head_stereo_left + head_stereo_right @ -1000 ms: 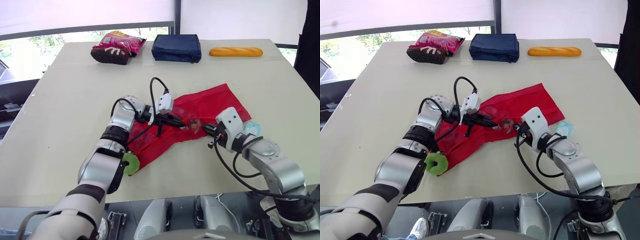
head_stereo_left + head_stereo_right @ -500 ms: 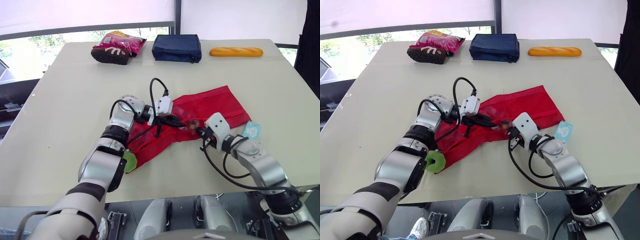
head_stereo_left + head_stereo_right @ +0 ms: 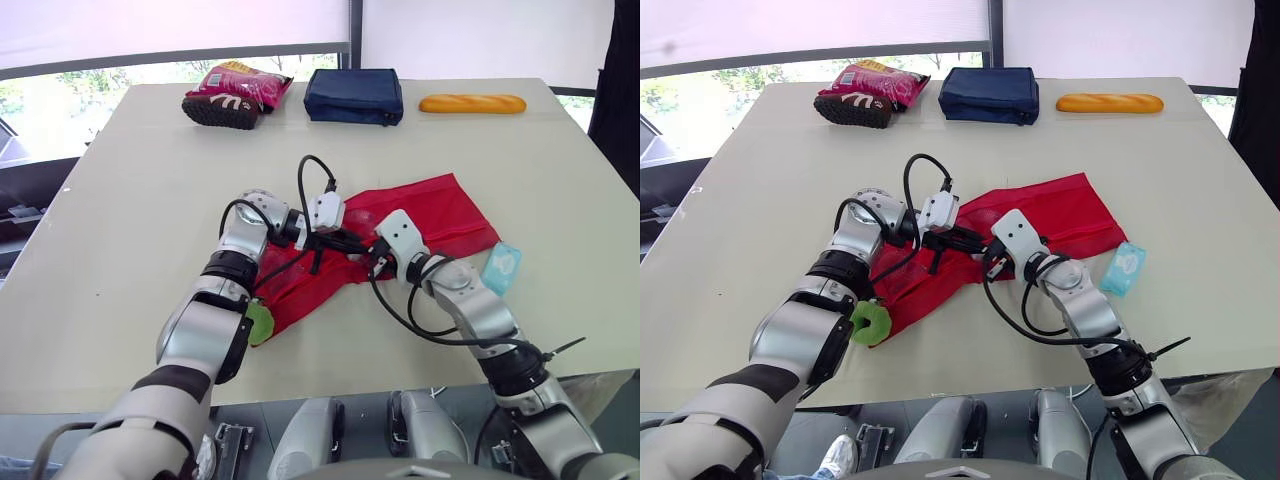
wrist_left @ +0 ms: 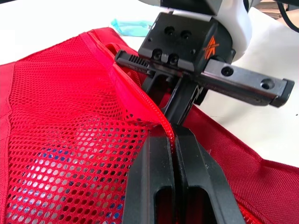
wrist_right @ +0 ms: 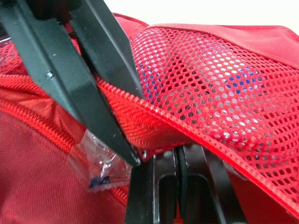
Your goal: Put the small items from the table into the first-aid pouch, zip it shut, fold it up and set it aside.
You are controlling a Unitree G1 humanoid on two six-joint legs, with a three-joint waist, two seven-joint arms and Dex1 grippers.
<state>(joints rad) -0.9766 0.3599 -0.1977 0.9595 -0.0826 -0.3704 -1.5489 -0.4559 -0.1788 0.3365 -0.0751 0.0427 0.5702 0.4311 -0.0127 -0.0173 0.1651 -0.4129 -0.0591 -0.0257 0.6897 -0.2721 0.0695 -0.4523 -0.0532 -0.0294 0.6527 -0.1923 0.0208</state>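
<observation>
The red mesh first-aid pouch (image 3: 430, 215) lies spread out mid-table. My left gripper (image 3: 362, 244) is shut on the pouch's zipper edge (image 4: 163, 127) and holds it up a little. My right gripper (image 3: 376, 258) has its fingers together at the same zipper line (image 5: 154, 114), tip to tip with the left one. A clear plastic packet (image 5: 96, 163) lies inside the pouch below the zipper. A light blue packet (image 3: 500, 268) lies on the table right of the pouch. A green ring (image 3: 260, 325) sits by the pouch's near left corner, beside my left forearm.
Along the table's (image 3: 130, 200) far edge lie a pink snack bag (image 3: 235, 95), a navy pouch (image 3: 353, 95) and a bread roll (image 3: 472, 103). The near edge runs just behind my right elbow.
My right gripper has slid left along the pouch until it meets the left gripper. This uncovered the light blue packet. The left gripper has stayed put.
</observation>
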